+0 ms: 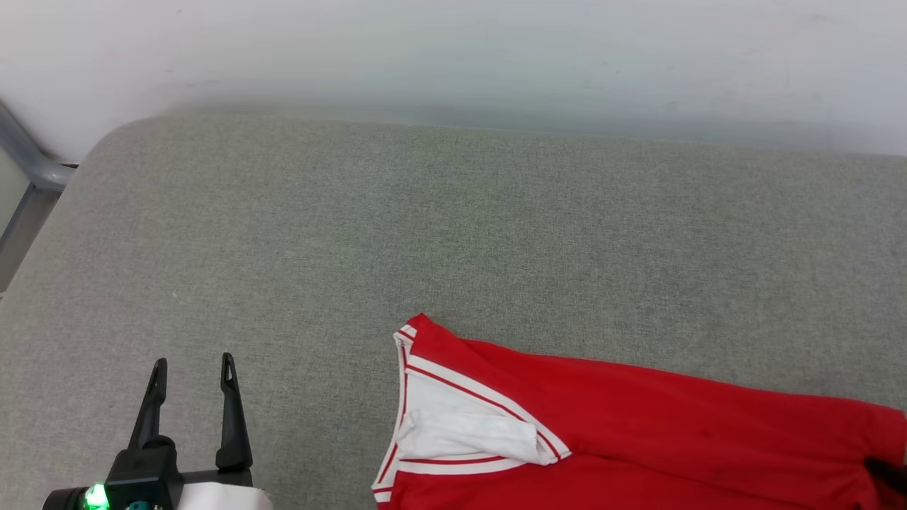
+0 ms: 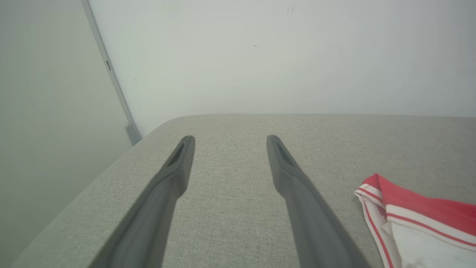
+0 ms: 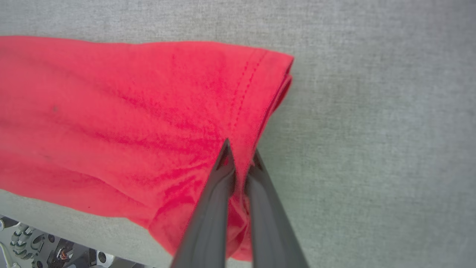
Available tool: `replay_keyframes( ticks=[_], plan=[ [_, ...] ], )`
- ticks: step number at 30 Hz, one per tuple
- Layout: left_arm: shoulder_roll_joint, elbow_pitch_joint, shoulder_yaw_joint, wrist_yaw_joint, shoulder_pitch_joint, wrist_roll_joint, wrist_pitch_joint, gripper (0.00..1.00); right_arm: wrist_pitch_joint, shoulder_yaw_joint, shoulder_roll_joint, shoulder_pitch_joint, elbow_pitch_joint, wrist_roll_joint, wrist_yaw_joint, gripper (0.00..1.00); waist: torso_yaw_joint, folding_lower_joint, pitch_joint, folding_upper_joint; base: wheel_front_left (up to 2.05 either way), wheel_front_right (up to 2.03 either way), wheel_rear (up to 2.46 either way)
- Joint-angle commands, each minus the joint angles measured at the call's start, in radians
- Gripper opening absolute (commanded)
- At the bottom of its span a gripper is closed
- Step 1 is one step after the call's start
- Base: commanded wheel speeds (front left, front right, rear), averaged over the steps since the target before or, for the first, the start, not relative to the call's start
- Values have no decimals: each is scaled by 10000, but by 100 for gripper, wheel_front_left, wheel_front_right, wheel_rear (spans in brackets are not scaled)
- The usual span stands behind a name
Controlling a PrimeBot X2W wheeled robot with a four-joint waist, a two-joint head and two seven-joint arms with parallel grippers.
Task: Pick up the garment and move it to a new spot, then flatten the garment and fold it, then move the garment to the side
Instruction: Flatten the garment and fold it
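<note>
At the near right of the grey padded top [image 1: 354, 227] lies the red jersey [image 1: 638, 418], its white, stripe-trimmed end pointing left. The right gripper [image 3: 240, 154] is pinched tight on the cloth beside the stitched hem [image 3: 253, 85]. The left gripper [image 1: 191, 372] stands spread wide, holding nothing, apart from the jersey. I'd lift slowly so neither layer slips out. There's plenty of bare top to the left and toward the wall [image 1: 453, 57], though the rounded left corner drops away.

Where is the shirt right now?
In the head view the shirt lies at the lower right of the grey pad, its white-trimmed end pointing toward the open left gripper; the right gripper has its jaws shut on the hem.
</note>
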Motion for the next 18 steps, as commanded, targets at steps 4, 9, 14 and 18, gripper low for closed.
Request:
replay_keyframes(
  ticks=[4,9,14,18],
  plan=[
    [-23,30,-90,-70,147,167,-24,100,-30,-310,-219,6,315,-153,-22,0,-16,0,-24,0,0,0,0],
    [-46,51,-125,-73,174,258,-24,100,88,-559,47,137,9,77,-19,0,-5,0,-92,0,0,0,0],
    [10,64,-190,-95,208,331,-24,100,311,-550,479,550,-1440,448,-16,0,-5,0,-157,0,0,0,0],
    [22,101,-243,-108,175,342,-24,100,617,-146,813,770,-2888,619,-16,0,-53,0,-153,0,0,0,0]
  ],
)
